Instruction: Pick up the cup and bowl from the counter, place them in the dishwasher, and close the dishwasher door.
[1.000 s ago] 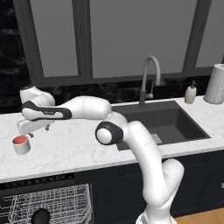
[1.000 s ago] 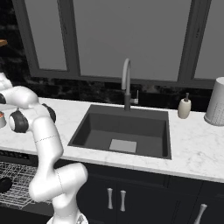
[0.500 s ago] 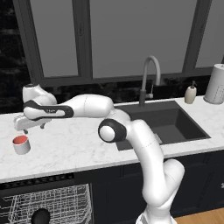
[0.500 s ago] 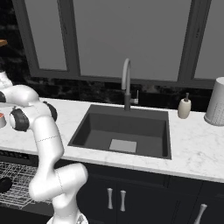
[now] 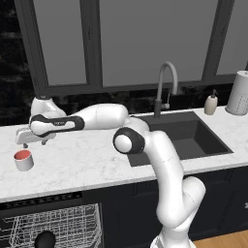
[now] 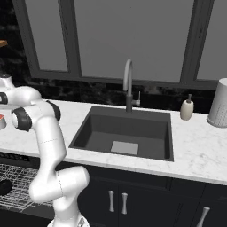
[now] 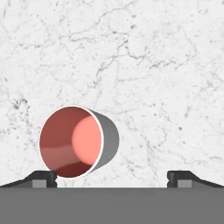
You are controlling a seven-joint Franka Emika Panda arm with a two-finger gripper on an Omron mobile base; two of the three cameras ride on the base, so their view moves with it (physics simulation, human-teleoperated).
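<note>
Cup (image 5: 23, 160): upright on tabletop (image 5: 87, 162), red mouth up
Gripper (image 5: 30, 140): wide, empty, above cup
Offset: cup toward one fingertip (image 7: 43, 178), not centred
Axis: vertical

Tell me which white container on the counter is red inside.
The short cup under the open pincer, far left; the tall perforated cylinder by the sink is plain white.
</note>
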